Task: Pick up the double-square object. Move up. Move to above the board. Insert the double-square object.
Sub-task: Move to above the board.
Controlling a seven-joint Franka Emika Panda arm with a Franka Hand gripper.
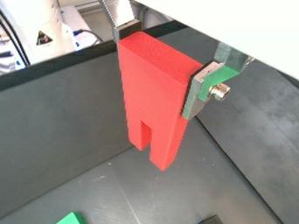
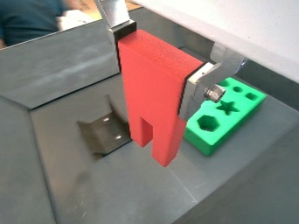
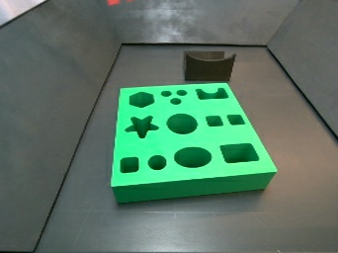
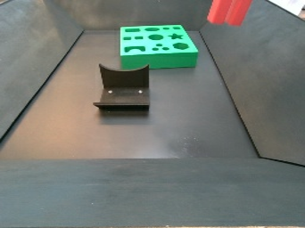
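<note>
**Double-square object up in the air, clamped in the gripper**

Biggest thing first: the board [image 3: 189,138] lies flat on the dark floor, bright green, with star, hexagon, circle and square holes all showing in both side views. Behind it in a side view sits the fixture [image 3: 209,63], a dark bracket on its base plate, clearly apart from the board.

Next, the double-square object [image 2: 155,90] hangs upright, well above the floor, slot end pointing down with both square legs free. The gripper [image 2: 158,52] pinches it near the top, one silver finger [image 2: 201,86] flat on each side. In a side view only a red corner [image 4: 229,11] pokes in at the frame edge.
</note>
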